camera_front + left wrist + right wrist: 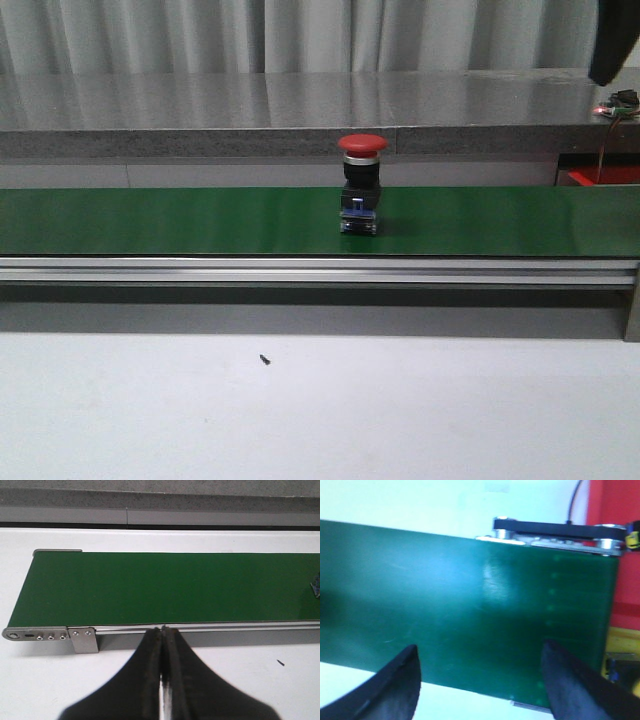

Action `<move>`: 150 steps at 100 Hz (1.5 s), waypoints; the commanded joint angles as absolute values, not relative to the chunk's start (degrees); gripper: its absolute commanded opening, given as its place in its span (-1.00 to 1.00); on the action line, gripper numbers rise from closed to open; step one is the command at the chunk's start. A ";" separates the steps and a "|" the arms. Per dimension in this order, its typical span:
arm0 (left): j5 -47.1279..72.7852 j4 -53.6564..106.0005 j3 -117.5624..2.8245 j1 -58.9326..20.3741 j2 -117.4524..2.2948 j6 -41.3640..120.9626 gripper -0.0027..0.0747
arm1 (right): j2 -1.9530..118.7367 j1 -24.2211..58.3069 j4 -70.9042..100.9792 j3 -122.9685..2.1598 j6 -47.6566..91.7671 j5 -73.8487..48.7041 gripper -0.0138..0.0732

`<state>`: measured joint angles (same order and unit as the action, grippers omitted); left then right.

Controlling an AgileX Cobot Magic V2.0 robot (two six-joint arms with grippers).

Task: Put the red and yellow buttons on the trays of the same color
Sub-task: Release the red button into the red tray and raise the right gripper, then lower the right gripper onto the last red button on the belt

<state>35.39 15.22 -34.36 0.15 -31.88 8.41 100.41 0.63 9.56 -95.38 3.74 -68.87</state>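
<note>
A: Okay, quick one. Where's the red button (362, 185)?

B: Standing upright on the green conveyor belt (180, 222), about mid-belt in the front view. Red mushroom cap on top, black body, blue base touching the belt. Nothing is gripping it.

A: Left end effector (162, 630)?

B: Fingers pressed together, no gap between the tips, holding nothing. It sits over the white desk (40, 680) at the belt's near rail (210, 626), close to the belt's end bracket (83, 639). A sliver of the button's blue base shows at the edge of that view, well apart from the fingers.

A: Right one?

B: Right end effector (480, 672) is spread wide, both dark fingers (395, 685) apart with bare belt between them. Empty. It hangs over the other end of the belt, near the roller housing (560, 530).

A: Trays?

B: Red tray (612, 502) lies just past that belt end in the right wrist view, and a strip of yellow tray (625, 640) is beside it. Red tray corner shows in the front view too, far right. Small dark speck (265, 359) on the desk, in front of the belt.
</note>
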 commanded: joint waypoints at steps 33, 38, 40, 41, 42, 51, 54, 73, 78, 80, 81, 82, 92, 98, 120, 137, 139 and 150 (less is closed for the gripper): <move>31.43 16.30 -35.87 -0.33 -31.92 8.41 -0.98 | 97.50 10.58 15.81 -96.48 -8.28 -69.44 0.50; 31.43 16.30 -35.87 -0.33 -31.92 8.41 -0.98 | 97.57 11.56 15.82 -96.48 -10.21 -69.44 0.50; 31.43 16.30 -35.87 -0.33 -31.92 8.41 -0.98 | 97.62 11.77 15.82 -96.48 -10.87 -69.44 0.50; 31.43 16.30 -35.87 -0.33 -31.92 8.41 -0.98 | 97.62 11.99 15.88 -96.48 -11.12 -69.44 0.50; 31.43 16.30 -35.87 -0.33 -31.92 8.41 -0.98 | 97.62 12.10 15.88 -96.48 -11.55 -69.44 0.50; 31.43 16.30 -35.87 -0.33 -31.92 8.41 -0.98 | 97.69 13.08 16.54 -96.48 -12.88 -69.23 0.50; 31.43 16.30 -35.87 -0.33 -31.92 8.41 -0.98 | 97.69 13.35 16.76 -96.48 -13.18 -68.97 0.50; 31.43 16.30 -35.87 -0.33 -31.92 8.41 -0.98 | 97.69 13.49 18.93 -96.48 -13.57 -67.31 0.50; 31.43 16.30 -35.87 -0.33 -31.92 8.41 -0.98 | 97.75 13.49 18.98 -96.48 -13.66 -67.24 0.50; 31.43 16.30 -35.87 -0.33 -31.92 8.41 -0.98 | 97.74 13.49 19.03 -96.48 -13.66 -67.24 0.50; 31.43 16.30 -35.87 -0.33 -31.92 8.41 -0.98 | 97.74 13.49 19.03 -96.48 -13.66 -67.24 0.50; 31.43 16.30 -35.87 -0.33 -31.92 8.41 -0.98 | 97.74 13.49 19.05 -96.48 -13.66 -67.24 0.50; 31.43 16.30 -35.87 -0.33 -31.92 8.41 -0.98 | 98.17 13.49 19.04 -96.48 -13.66 -67.32 0.50; 31.43 16.30 -35.87 -0.33 -31.92 8.41 -0.98 | 98.51 13.49 19.19 -96.48 -13.66 -67.48 0.50; 31.43 16.30 -35.87 -0.33 -31.92 8.41 -0.98 | 99.33 13.49 19.45 -96.48 -13.66 -67.36 0.50; 31.43 16.30 -35.87 -0.33 -31.92 8.41 -0.98 | 99.33 13.49 19.45 -96.48 -13.66 -66.07 0.50; 31.43 16.30 -35.87 -0.33 -31.92 8.41 -0.98 | 99.33 13.49 19.45 -96.48 -13.66 -65.96 0.50; 31.43 16.30 -35.87 -0.33 -31.92 8.41 -0.98 | 99.33 13.49 19.45 -96.48 -13.66 -65.81 0.50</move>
